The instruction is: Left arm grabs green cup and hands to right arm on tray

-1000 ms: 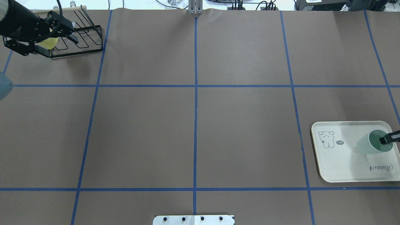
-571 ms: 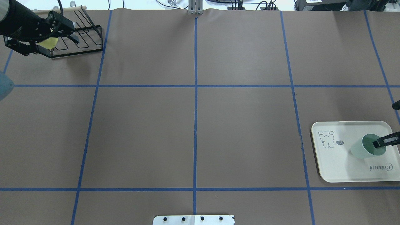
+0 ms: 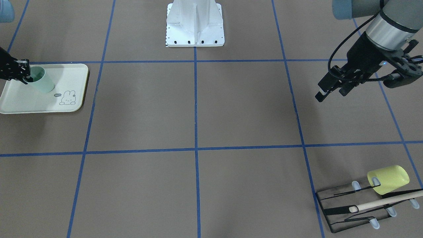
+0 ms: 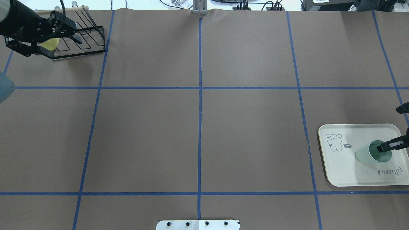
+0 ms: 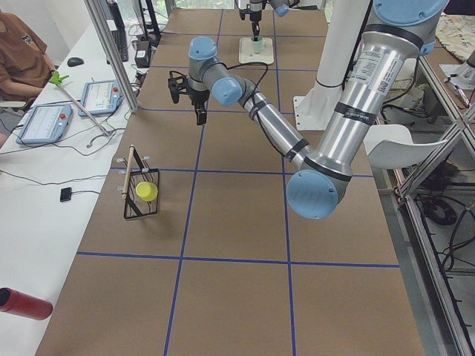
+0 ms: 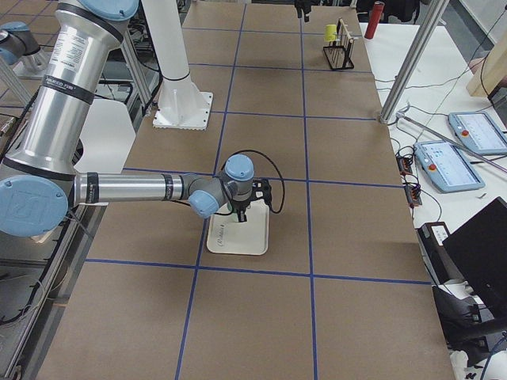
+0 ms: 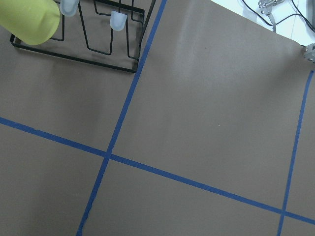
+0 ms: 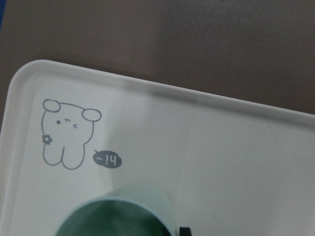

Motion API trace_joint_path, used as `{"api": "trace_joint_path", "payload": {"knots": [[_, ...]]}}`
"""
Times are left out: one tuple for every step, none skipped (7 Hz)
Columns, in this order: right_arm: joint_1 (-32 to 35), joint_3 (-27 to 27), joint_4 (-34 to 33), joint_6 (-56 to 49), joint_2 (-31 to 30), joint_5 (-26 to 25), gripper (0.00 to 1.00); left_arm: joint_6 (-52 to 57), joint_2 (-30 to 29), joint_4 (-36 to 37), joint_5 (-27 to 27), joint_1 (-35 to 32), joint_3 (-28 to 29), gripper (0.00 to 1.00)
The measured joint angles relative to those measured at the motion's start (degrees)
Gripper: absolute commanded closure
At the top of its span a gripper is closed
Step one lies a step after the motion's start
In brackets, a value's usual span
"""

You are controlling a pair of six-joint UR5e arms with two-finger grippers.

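Observation:
The green cup [image 4: 367,155] is tilted over the tray [image 4: 345,172], its mouth turned toward the right arm. My right gripper [image 4: 381,148] is starting to open at the cup's rim, with one finger inside the mouth. I cannot tell whether the cup's base touches the tray. The front view shows the cup [image 3: 42,85], the right gripper [image 3: 21,74] and the tray [image 3: 49,105]. The right wrist view shows the cup's rim [image 8: 118,211] beside the tray's rabbit drawing [image 8: 66,132]. My left gripper [image 4: 76,35] is open and empty, high above the table's far left corner [image 3: 330,95].
A black wire rack [image 3: 350,211] stands at the far left corner with a pale yellow cup [image 3: 390,178] and a wooden stick [image 3: 386,201] on it. The left wrist view shows the rack [image 7: 98,54] and the yellow cup [image 7: 29,19]. The robot's base [image 3: 195,26] is mid-table.
My right gripper has carried the green cup down and to the left over the tray. The left gripper has stayed still over the rack.

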Motion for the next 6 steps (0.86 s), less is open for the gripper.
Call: {"api": "trace_joint_path", "payload": {"knots": [[0.03, 0.15, 0.02, -0.01, 0.0, 0.01, 0.0, -0.04, 0.0, 0.02, 0.01, 0.04, -0.04, 0.0], [0.32, 0.73, 0.06, -0.07, -0.09, 0.07, 0.0, -0.04, 0.03, 0.03, 0.05, 0.06, -0.09, 0.0], [1.4, 1.87, 0.08, -0.17, -0.33, 0.38, 0.0, 0.07, 0.16, 0.02, 0.17, 0.17, -0.18, 0.0], [3.79, 3.12, 0.05, -0.32, -0.46, 1.15, 0.0, 1.02, 0.39, 0.0, 0.28, 0.31, -0.33, 0.0], [6.98, 3.67, -0.07, -0.48, -0.4, 2.37, 0.0, 3.56, 1.46, 0.01, 0.33, 0.28, -0.82, 0.0], [10.14, 3.63, -0.45, -0.61, -0.3, 3.52, 0.0, 8.21, 4.47, 0.03, 0.35, -0.06, -1.82, 0.0]]}}
